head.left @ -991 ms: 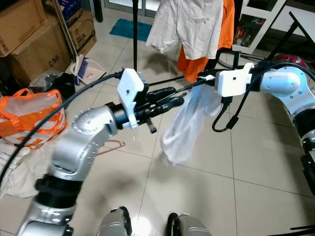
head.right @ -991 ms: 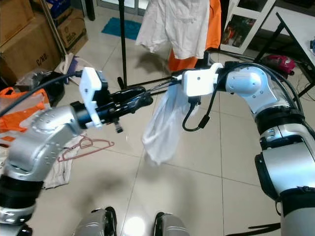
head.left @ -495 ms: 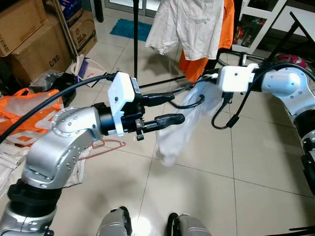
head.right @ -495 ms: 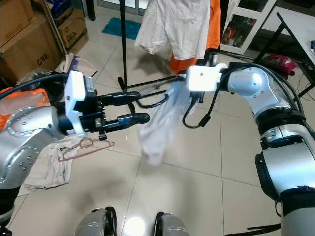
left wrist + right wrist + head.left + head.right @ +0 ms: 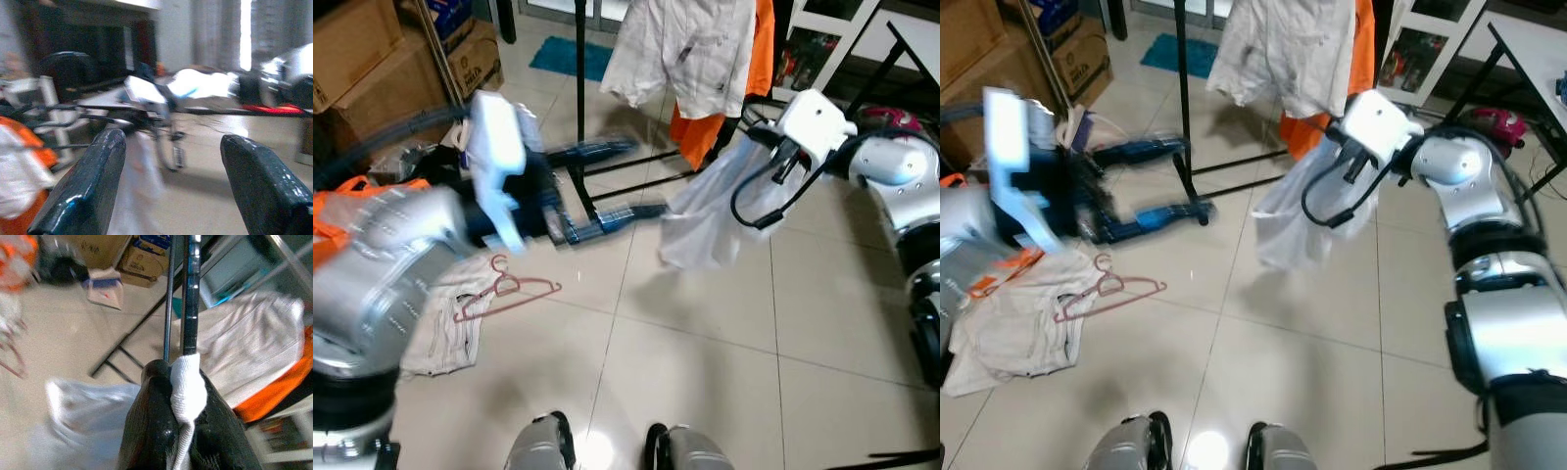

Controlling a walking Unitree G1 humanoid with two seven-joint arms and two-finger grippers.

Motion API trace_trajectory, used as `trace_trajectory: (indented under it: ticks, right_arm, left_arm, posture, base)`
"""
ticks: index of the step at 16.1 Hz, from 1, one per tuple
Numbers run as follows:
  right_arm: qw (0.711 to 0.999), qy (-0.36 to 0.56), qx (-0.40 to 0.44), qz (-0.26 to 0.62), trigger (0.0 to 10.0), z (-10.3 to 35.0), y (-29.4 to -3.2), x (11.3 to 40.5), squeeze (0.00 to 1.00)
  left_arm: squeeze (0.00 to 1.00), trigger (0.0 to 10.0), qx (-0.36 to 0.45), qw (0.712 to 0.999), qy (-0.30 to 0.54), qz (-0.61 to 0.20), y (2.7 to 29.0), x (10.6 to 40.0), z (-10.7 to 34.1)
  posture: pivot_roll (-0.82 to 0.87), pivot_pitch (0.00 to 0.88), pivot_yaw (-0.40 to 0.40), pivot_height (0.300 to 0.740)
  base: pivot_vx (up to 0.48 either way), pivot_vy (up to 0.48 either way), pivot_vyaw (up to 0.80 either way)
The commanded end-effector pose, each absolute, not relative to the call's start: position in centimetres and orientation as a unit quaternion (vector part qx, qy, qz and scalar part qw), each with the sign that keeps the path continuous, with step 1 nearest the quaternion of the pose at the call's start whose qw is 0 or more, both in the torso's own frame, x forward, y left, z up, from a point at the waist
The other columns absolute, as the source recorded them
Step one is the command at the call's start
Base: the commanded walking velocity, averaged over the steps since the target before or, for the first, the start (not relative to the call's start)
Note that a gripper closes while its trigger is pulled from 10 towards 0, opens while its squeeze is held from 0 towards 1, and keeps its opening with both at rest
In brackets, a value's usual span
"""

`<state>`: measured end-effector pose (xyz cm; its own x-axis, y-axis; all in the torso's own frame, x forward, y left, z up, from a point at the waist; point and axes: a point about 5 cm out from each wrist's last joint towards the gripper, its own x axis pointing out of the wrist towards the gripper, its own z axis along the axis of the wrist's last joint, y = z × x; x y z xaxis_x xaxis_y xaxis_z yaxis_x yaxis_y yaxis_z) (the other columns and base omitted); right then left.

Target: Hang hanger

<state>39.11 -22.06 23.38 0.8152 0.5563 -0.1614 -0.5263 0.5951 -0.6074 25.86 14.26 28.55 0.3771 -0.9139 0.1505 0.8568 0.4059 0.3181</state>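
Note:
My right gripper [image 5: 178,372] is shut on a thin black hanger [image 5: 190,293] and the white garment [image 5: 705,211] draped on it. It holds them up in front of the clothes rack, whose black pole [image 5: 579,59] carries a white shirt [image 5: 685,49] and an orange garment [image 5: 705,132]. The white garment dangles freely below my right gripper [image 5: 751,137]. My left gripper [image 5: 646,176] is open, empty and blurred by motion, off to the left of the garment. In the left wrist view its fingers [image 5: 83,196] stand wide apart, facing the right arm.
A pink hanger [image 5: 509,294] lies on the tiled floor beside a heap of pale cloth [image 5: 440,323]. Cardboard boxes [image 5: 372,69] and an orange bag [image 5: 333,215] crowd the left. The rack's black foot bars [image 5: 636,186] cross the floor. A shelf [image 5: 822,49] stands behind on the right.
My left gripper opened, let go at the hanger and drew back to the left. My right gripper moved the hanger and garment toward the rack.

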Motion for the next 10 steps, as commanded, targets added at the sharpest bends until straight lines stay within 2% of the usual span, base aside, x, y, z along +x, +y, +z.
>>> trace_trajectory:
  ticks: [1,2,3,5,7,9,10]
  right_arm:
    - [0.907,-0.013,-0.3,0.297,0.0,23.0,-22.9,38.9,0.0]
    - [0.913,-0.011,-0.273,0.304,0.0,22.6,-22.9,38.8,0.0]
    - [0.918,-0.022,-0.232,0.321,0.0,22.6,-22.4,38.7,0.0]
    - [0.917,-0.038,-0.208,0.337,0.0,23.1,-22.1,38.5,0.0]
    - [0.911,-0.044,-0.215,0.349,0.0,23.7,-22.1,38.3,0.0]
    - [0.911,-0.045,-0.216,0.349,0.0,23.8,-22.1,38.2,0.0]
    - [0.909,-0.059,-0.218,0.351,0.0,24.7,-22.0,38.1,0.0]
  left_arm:
    - [0.0,10.0,0.096,0.836,-0.148,-0.52,14.6,26.2,28.3]
    - [0.0,10.0,0.08,0.85,-0.136,-0.503,15.1,26.9,27.3]
    - [0.0,10.0,0.052,0.872,-0.097,-0.476,15.5,27.9,24.3]
    - [0.0,10.0,0.001,0.903,-0.052,-0.427,15.6,29.2,20.6]
    - [0.0,10.0,-0.045,0.919,-0.017,-0.391,15.5,30.0,17.9]
    - [0.0,10.0,-0.055,0.922,-0.007,-0.384,15.4,30.2,17.2]
    - [0.0,10.0,-0.071,0.946,0.022,-0.315,15.5,31.6,15.0]
  posture:
    - [-0.08,0.177,-0.1,0.74]
    - [-0.08,0.178,-0.102,0.74]
    - [-0.08,0.182,-0.099,0.74]
    - [-0.09,0.182,-0.099,0.74]
    - [-0.1,0.175,-0.096,0.74]
    - [-0.1,0.175,-0.096,0.74]
    - [-0.1,0.167,-0.093,0.74]
  base:
    - [0.0,0.0,0.0]
    - [0.0,0.0,0.0]
    - [0.0,0.0,0.0]
    - [0.0,0.0,0.0]
    - [0.0,0.0,0.0]
    - [0.0,0.0,0.0]
    - [0.0,0.0,0.0]
